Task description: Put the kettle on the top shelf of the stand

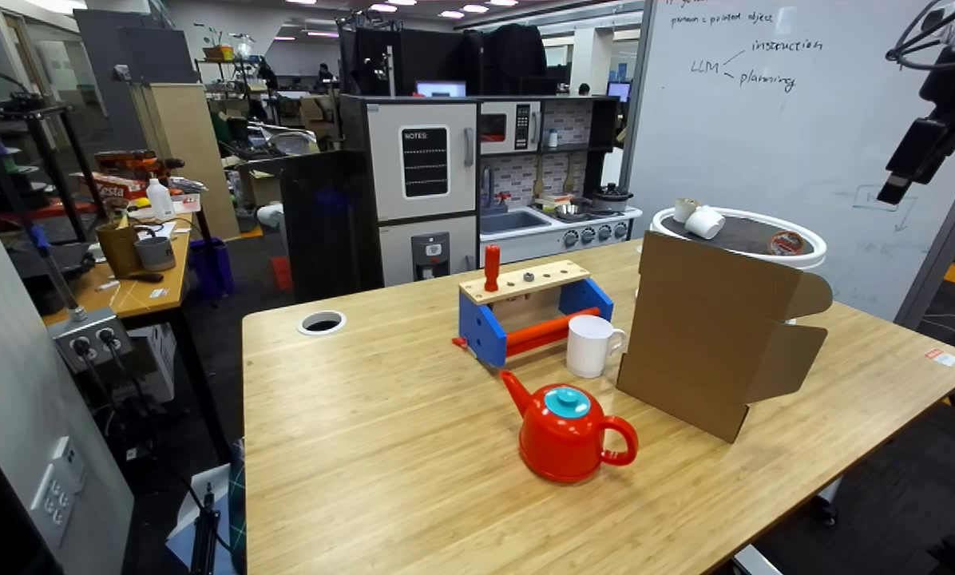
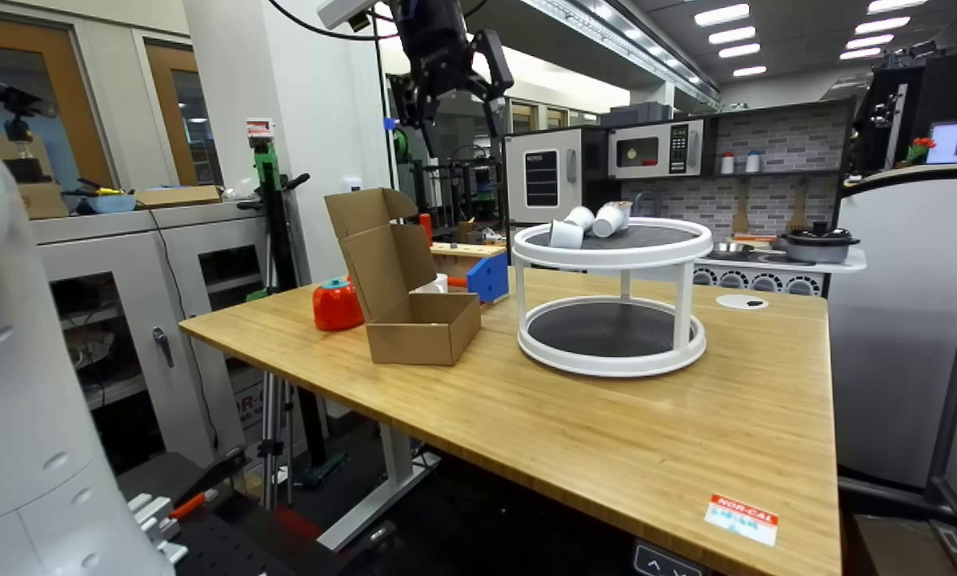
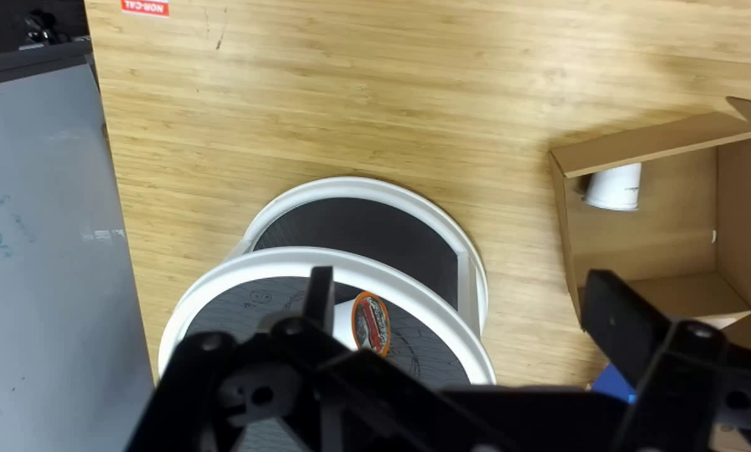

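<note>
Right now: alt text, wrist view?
Open tool, holding nothing, partly hides a round white two-tier stand; a cup with a printed lid is on its top shelf. At right, an open cardboard box holds a white cup.

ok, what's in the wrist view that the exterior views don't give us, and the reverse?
Wrist view only: a small white cup lying inside the cardboard box, and pen doodles on top of the white two-tier stand.

Exterior views only: the red kettle, upright on the table, and the toy kitchen beyond it.

Shared: the table, the cardboard box, the white two-tier stand and the jaws, standing open; also the blue-ended rack, though the wrist view catches just a blue corner.
</note>
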Robot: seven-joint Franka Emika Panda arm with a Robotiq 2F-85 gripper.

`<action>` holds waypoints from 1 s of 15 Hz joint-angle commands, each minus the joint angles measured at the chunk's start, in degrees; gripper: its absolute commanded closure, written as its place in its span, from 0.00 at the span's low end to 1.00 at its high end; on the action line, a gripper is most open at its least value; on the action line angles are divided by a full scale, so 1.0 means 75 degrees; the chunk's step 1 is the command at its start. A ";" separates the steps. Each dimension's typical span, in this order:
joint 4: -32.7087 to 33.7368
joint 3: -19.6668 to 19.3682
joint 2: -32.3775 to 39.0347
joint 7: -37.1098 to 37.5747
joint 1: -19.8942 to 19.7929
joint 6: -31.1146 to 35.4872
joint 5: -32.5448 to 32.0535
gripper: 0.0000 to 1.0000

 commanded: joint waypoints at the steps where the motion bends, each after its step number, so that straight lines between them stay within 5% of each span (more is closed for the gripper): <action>1: 0.0021 -0.0065 -0.0037 -0.0260 0.0149 -0.0047 0.0194 0.00; 15: -0.0260 -0.0451 -0.0990 -0.2129 0.0685 -0.0017 0.0646 0.00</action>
